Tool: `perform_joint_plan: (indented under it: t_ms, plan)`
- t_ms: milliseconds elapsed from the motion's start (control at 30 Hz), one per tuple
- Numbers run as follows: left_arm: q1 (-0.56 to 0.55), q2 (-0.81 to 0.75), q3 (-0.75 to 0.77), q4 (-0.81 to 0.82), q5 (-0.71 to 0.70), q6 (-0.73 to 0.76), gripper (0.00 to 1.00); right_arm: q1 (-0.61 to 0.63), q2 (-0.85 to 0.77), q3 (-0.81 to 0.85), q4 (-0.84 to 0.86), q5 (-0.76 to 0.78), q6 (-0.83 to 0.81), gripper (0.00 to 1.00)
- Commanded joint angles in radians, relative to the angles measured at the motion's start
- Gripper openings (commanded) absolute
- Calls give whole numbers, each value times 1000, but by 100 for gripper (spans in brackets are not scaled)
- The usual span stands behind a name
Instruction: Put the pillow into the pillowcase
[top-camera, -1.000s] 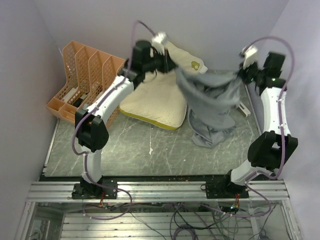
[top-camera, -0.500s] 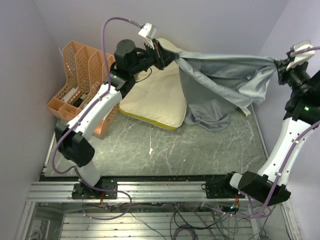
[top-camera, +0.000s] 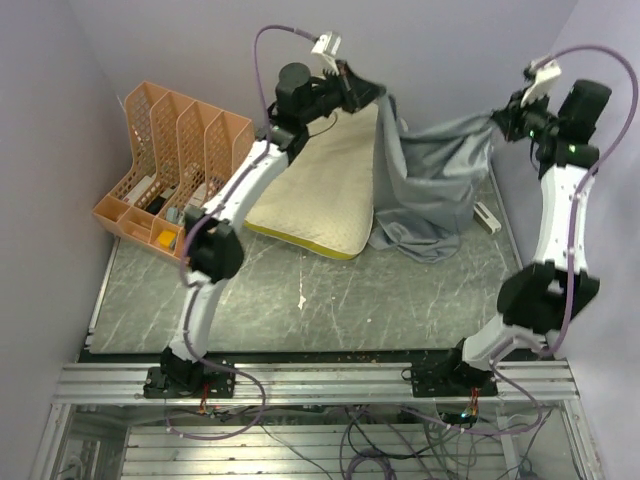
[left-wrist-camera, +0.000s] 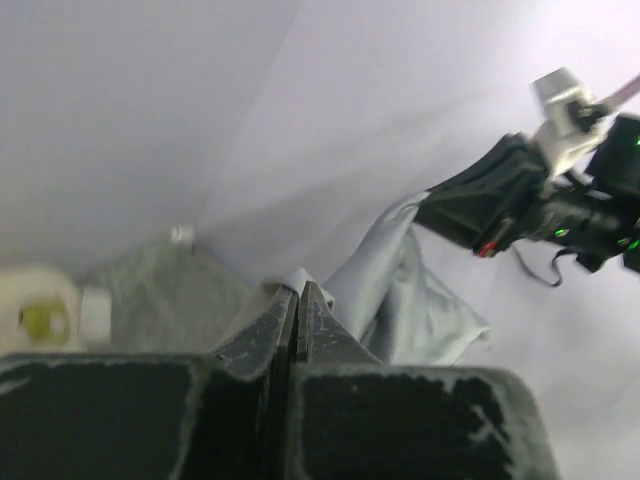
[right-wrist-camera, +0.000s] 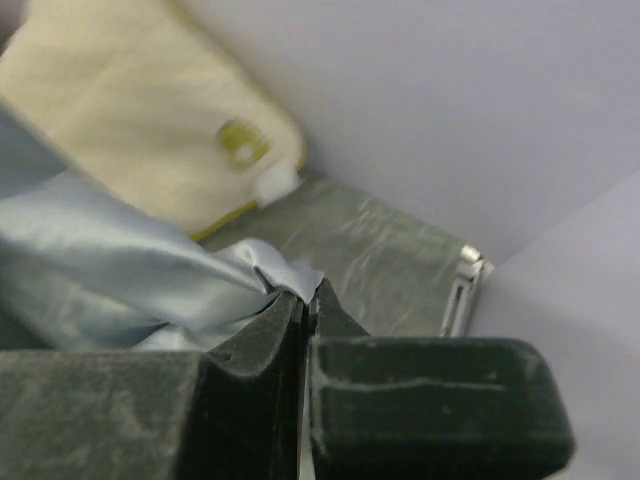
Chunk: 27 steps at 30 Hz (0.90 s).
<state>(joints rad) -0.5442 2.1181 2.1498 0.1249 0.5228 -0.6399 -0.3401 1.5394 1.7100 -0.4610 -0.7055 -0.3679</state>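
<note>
On the dark marbled table (top-camera: 400, 300), the wrinkled blue-grey fabric pillowcase (top-camera: 430, 190) drapes down just beside the flat cream-yellow quilted pillow (top-camera: 315, 190), its top edge pinched at opposite ends by the fully closed left gripper (top-camera: 357, 90) and right gripper (top-camera: 503, 117).

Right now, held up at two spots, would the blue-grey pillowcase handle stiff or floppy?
Probably floppy: the pillowcase sags between the left fingers and right fingers and pools in wrinkles on the table. Likely light, since thin edge pinches hold it up.

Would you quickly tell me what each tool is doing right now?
Left tool: shut on an edge of the pillowcase.
Right tool: shut on another edge of the pillowcase.
</note>
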Motion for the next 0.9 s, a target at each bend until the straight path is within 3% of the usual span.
perform_joint_plan:
  t_ms: [0, 33, 133, 200, 333, 500, 567, 600, 667, 700, 767, 867]
  plan:
    - [-42, 426, 681, 115, -103, -189, 7, -83, 210, 436, 129, 197, 320, 0]
    - [-61, 440, 691, 238, -157, -225, 7, -131, 228, 569, 144, 173, 380, 0]
    - [-109, 233, 347, 658, -292, -208, 7, -272, 181, 687, 238, 67, 521, 0]
    - [-139, 92, 163, 797, -253, -140, 7, -357, 16, 555, 386, -52, 598, 0]
    - [-156, -159, -202, 1028, -145, -138, 7, -392, -353, 81, 720, -120, 604, 0]
    - [-115, -464, -791, 937, -212, 15, 7, -391, -495, -220, 567, -403, 486, 0]
    - [-83, -492, -932, 890, -196, 16, 7, -382, -519, -391, 479, -557, 376, 0]
    - [-68, -483, -985, 847, -183, 7, 7, -370, -523, -448, 336, -581, 240, 0]
    - [-47, -436, -1058, 746, -166, -1, 7, -285, -514, -516, -55, -488, -178, 0]
    - [-43, -398, -1085, 715, -146, 0, 7, -220, -507, -555, -147, -424, -274, 0]
    - [-26, -306, -1111, 678, -88, -26, 7, -105, -487, -643, -258, -334, -399, 0]
    - [18, -219, -1135, 648, -26, -105, 7, 44, -445, -766, -241, -266, -395, 0]
